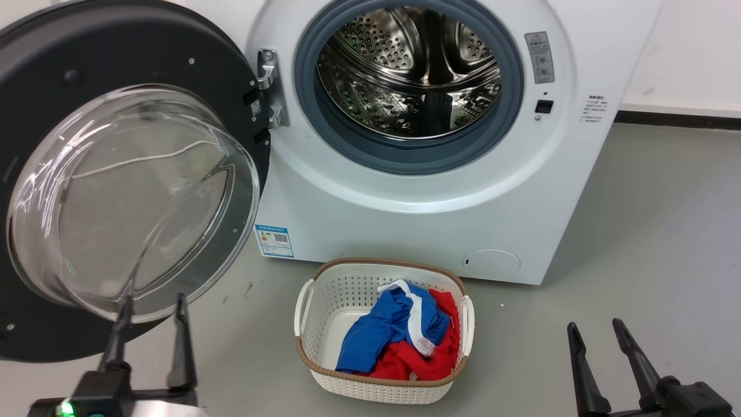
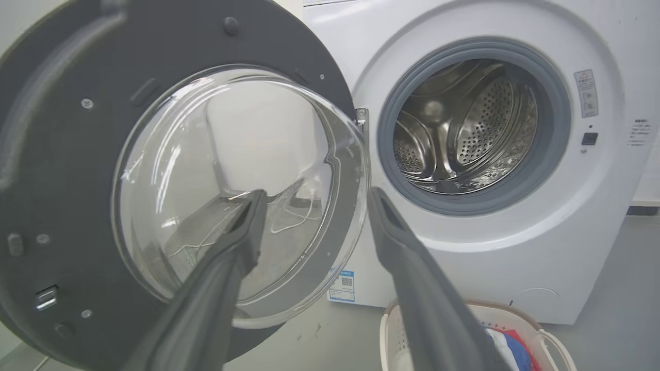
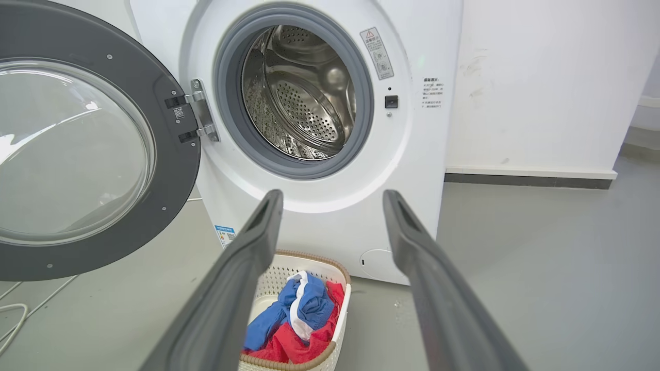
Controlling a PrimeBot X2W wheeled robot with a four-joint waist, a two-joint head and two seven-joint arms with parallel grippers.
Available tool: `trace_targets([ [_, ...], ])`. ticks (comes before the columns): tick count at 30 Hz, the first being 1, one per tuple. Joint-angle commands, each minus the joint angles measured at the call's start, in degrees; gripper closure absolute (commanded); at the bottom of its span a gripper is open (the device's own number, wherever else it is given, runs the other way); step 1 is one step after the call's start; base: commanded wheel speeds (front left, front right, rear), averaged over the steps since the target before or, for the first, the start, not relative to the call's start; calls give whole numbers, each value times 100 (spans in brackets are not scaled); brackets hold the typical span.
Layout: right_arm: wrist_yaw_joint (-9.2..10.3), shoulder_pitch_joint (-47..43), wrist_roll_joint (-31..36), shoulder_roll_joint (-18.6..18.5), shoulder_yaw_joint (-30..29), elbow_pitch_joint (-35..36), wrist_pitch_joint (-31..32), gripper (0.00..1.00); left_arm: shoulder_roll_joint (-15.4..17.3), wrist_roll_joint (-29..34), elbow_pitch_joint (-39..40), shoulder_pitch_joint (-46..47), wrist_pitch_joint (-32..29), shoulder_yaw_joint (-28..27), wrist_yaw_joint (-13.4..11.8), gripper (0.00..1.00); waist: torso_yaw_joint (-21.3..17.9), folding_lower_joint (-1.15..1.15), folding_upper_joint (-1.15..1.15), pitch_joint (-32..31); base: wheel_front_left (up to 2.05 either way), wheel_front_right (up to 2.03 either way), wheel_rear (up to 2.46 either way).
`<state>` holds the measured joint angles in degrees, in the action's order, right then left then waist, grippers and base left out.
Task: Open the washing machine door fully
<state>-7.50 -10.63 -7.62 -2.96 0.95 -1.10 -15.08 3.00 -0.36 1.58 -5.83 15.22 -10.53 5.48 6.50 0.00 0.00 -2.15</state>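
Door [image 1: 145,46], head view: wide open, left of machine [image 1: 405,220], hung on hinge [image 1: 272,87]; clear bowl [image 1: 133,197] bulges toward camera.
Drum [image 1: 408,75], head view: exposed, steel, grey seal round it.
Left gripper [image 1: 153,301], head view: fingers spread, nothing held; tips in front of bowl's lower edge, contact cannot be told.
Right gripper [image 1: 594,325], head view: released, empty, lower right over floor [image 1: 666,231], well apart from machine.
Basket [image 1: 307,307], head view: on floor just in front of machine; blue, red and white clothes [image 1: 399,336] inside.
Door [image 2: 62,170], left wrist view: big at left, inner face toward camera, drum [image 2: 464,129] uncovered at right.
Left gripper [image 2: 315,193], left wrist view: spread; one finger across bowl [image 2: 206,154], other just beside bowl's hinge-side rim; no grasp seen.
Door [image 3: 170,170], right wrist view: at left, wide open on hinge [image 3: 201,116].
Right gripper [image 3: 332,193], right wrist view: spread, empty; basket [image 3: 314,256] below, between fingers.
Cable [image 3: 15,309], right wrist view: on floor under door.
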Motion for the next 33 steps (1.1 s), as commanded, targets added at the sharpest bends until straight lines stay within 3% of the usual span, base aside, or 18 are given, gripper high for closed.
trace_targets([
  [1, 1, -41, -21, 17, -9, 40, -12, 0, -12, -39, 43, -91, -13, 82, -14, 0, -48, 0, 0, -13, 0, 0, 0],
  [17, 0, -159, 67, 17, -232, 602, -12, 0, -15, -286, 201, -340, -13, 1115, -115, 0, -532, 0, 0, -46, 0, 0, 0],
  [25, 1, -293, 36, 17, -286, 743, -12, 0, -14, -345, 25, -418, -13, 1215, -489, 0, -662, 0, 0, -53, 0, 0, 0],
  [33, 1, -363, -9, 17, -305, 680, -12, 0, -15, -478, -179, -452, -13, 1218, -561, 0, -673, 0, 0, -59, 0, 0, 0],
])
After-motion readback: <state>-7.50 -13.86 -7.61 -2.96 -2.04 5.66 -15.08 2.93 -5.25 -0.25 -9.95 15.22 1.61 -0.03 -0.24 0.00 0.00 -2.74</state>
